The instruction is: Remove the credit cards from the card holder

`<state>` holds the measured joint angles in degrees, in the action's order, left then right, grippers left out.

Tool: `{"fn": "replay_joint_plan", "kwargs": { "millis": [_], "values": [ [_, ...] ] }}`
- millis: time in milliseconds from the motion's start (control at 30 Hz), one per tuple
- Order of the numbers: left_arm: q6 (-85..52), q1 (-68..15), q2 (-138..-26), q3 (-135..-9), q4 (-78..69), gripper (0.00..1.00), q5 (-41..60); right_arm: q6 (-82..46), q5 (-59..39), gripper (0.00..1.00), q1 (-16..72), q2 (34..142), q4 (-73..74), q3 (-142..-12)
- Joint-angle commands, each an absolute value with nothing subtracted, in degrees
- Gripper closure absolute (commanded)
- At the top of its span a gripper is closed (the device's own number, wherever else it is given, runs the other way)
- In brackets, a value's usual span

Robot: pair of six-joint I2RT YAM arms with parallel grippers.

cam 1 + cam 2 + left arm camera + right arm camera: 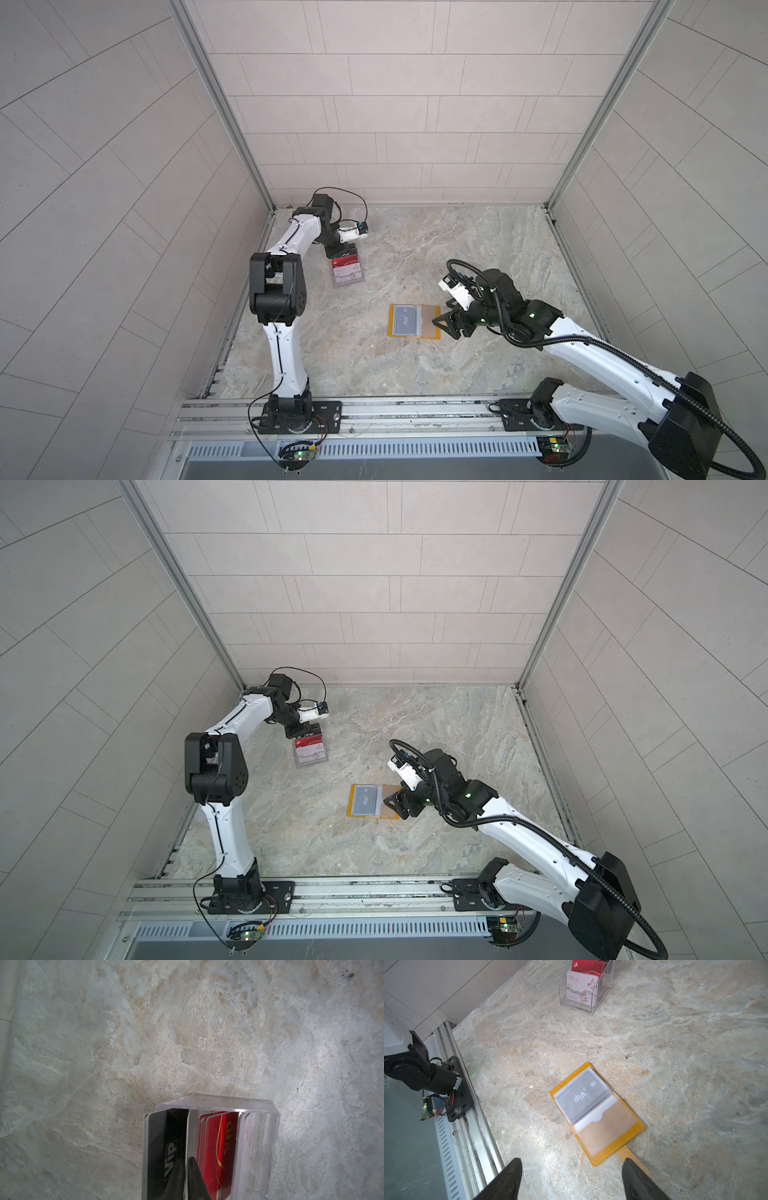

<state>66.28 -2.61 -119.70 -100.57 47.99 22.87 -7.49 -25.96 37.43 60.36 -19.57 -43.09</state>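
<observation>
The mustard-yellow card holder (426,322) (608,1132) lies open and flat mid-table. A grey "Vip" credit card (405,320) (581,1095) sits in its clear sleeve on one half; the other half shows an empty tan pocket. My right gripper (444,326) (572,1160) hovers open at the holder's right edge, one finger over the snap tab, holding nothing. My left gripper (340,248) (187,1159) reaches into a clear tiered stand (348,276) (259,1147). Its jaws are almost together on a thin pale edge beside a dark "Vip" card (160,1147). Whether they press it does not show.
The stand also holds red VIP cards (216,1147) (587,965) and a white VIP card (581,987) in its front tier. The walls enclose the marble table at the back and both sides. The arm bases and metal rail (374,411) run along the front edge.
</observation>
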Motion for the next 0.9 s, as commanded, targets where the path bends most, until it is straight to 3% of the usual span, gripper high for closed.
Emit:
{"fn": "replay_joint_plan", "kwargs": {
  "millis": [0, 333, 867],
  "values": [
    [65.50, -2.21, -120.42, -99.76, 47.52, 0.86, 23.66, -6.09, -26.37, 0.22, 37.27, 59.04, -18.89, -42.53],
    [63.83, -2.27, -119.60, -98.99, 45.79, 0.78, 24.09, -6.15, -26.11, 0.21, 37.28, 58.94, -18.81, -42.51],
    [58.51, -2.86, -112.04, -97.66, 44.36, 0.52, 23.37, -6.84, -20.28, 0.21, 37.20, 55.92, -17.50, -41.31]
  ]
}}
